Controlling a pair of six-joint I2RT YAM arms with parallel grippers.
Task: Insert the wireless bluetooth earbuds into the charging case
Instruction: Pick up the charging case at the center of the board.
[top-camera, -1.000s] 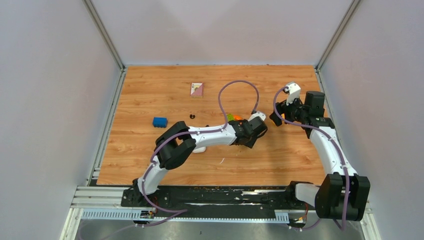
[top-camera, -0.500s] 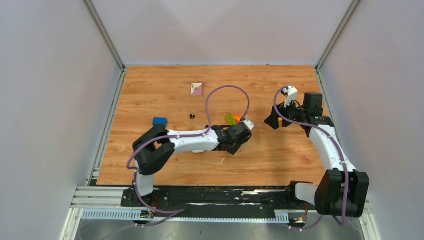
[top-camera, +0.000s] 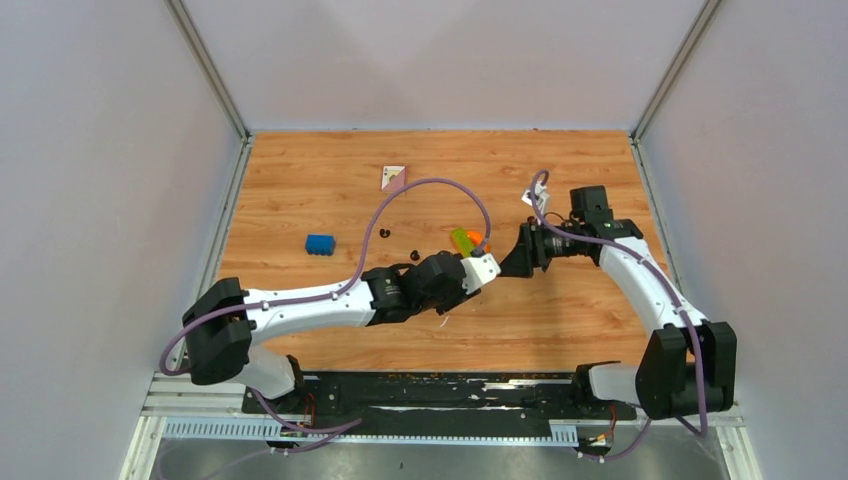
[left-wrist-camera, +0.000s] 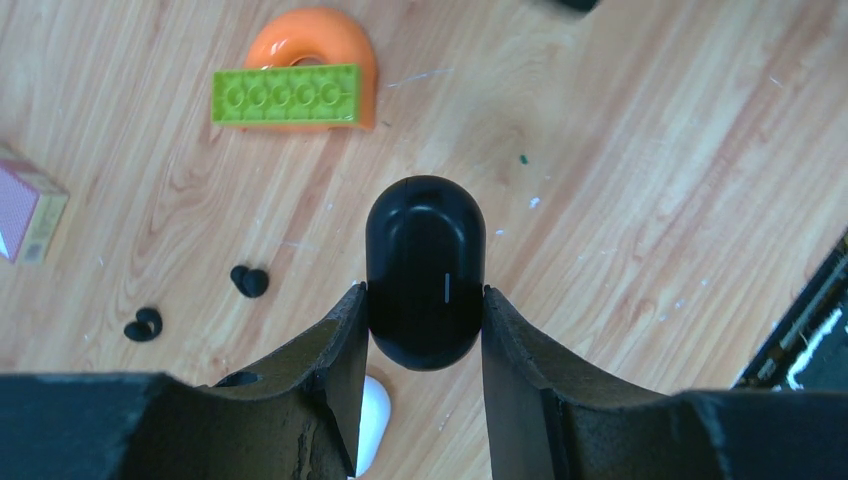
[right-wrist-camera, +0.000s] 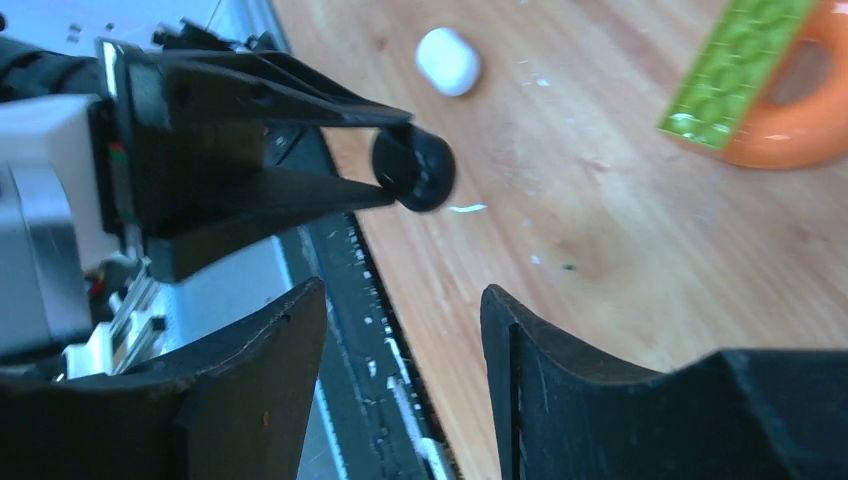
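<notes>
Grip: black charging case (left-wrist-camera: 425, 270) clamped in left pincer (left-wrist-camera: 423, 296), long axis 12-to-6 | black earbuds (left-wrist-camera: 249, 281) on tabletop (left-wrist-camera: 650, 150) at its 9 o'clock, left arm nearer | right pincer (right-wrist-camera: 402, 290) open, empty, facing case

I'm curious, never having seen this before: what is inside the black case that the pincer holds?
Nothing shows: the black case, clamped in the left pincer, is closed, so its inside is hidden. Two black earbuds lie outside it on the table.

My left arm (top-camera: 320, 305) stretched out, elbow swung left; my right jaws came left, nearer, narrowing, facing black case (left-wrist-camera: 425, 270).
</notes>
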